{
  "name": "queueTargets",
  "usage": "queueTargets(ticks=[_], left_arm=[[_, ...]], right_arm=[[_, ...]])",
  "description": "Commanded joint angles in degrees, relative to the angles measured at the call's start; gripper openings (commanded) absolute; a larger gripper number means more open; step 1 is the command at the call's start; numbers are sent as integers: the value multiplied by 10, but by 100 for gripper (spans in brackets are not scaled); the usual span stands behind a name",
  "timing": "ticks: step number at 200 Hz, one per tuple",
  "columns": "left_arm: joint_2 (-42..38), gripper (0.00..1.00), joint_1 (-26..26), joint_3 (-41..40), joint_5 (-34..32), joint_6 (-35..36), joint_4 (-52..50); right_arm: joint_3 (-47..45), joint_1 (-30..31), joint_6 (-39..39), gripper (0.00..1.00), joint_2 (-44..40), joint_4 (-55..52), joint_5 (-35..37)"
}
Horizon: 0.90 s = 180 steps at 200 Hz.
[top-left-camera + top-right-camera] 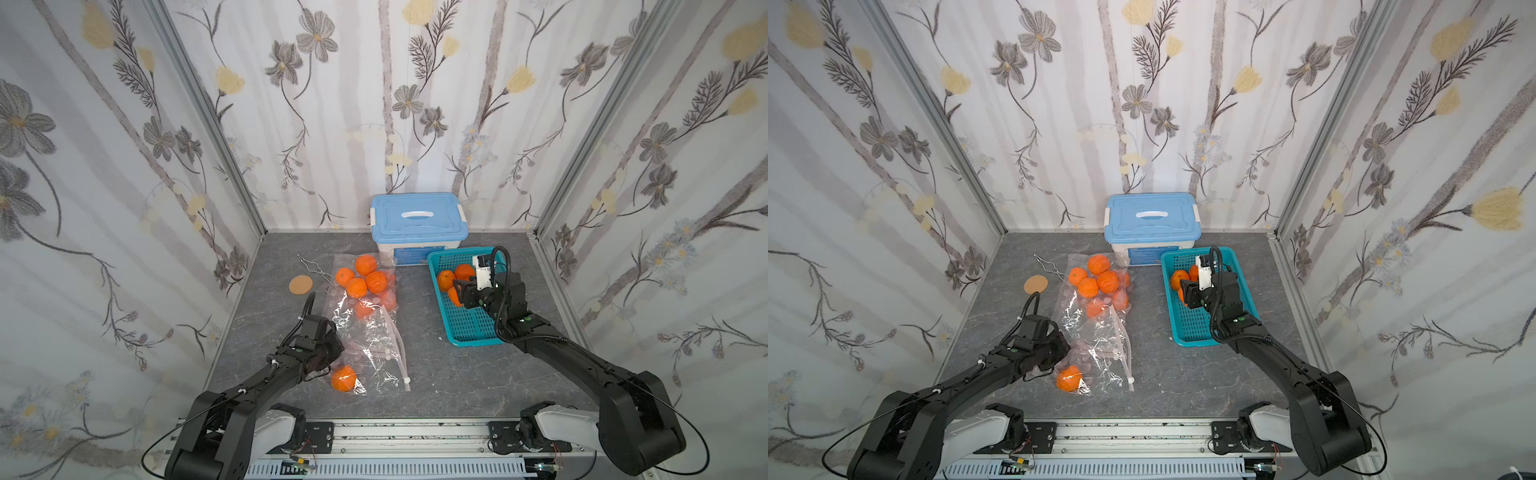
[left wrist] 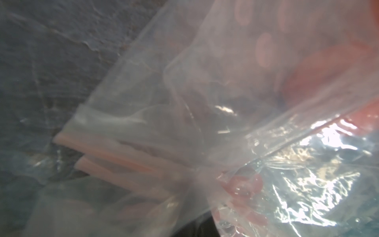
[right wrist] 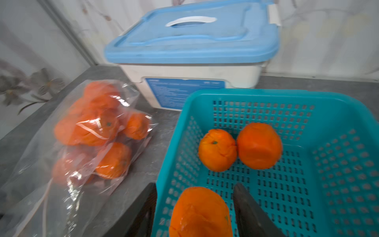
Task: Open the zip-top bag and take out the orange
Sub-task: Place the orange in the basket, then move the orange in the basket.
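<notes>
The clear zip-top bag lies left of centre, with its pink zip strips toward the front. Several oranges cluster in its far end, and one orange sits under the plastic at the front corner. My left gripper is shut on the bag's left edge; in the left wrist view bunched film fills the picture. My right gripper hangs open over the teal basket. An orange lies between its fingers with a gap on one side. Two more oranges rest behind it in the basket.
A white box with a blue lid stands against the back wall, just behind the basket. A tan disc and a bent wire lie left of the bag. Papered walls close in three sides.
</notes>
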Motion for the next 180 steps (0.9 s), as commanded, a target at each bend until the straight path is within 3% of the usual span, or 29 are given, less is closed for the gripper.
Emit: queueTargets(ticks=[1,21,53,76,125,180], left_arm=[[0,0,0,0,-8,0,-24],[3,0,0,-1,-8,1,-22],[5,0,1,-4,-7,-1,-19],[2,0,1,-4,-9,-1,-19],[14,0,1,-4,-7,1,-9],[16,0,0,-6,-4,1,-6]], right_arm=[[21,-33,70,63,24,-36,90],[62,-52,98,64,58,-60,128],[87,-63,116,63,87,-47,102],[102,-61,107,70,91,-81,73],[91,-60,110,80,105,-190,86],[86,-53,132,77,167,-215,71]])
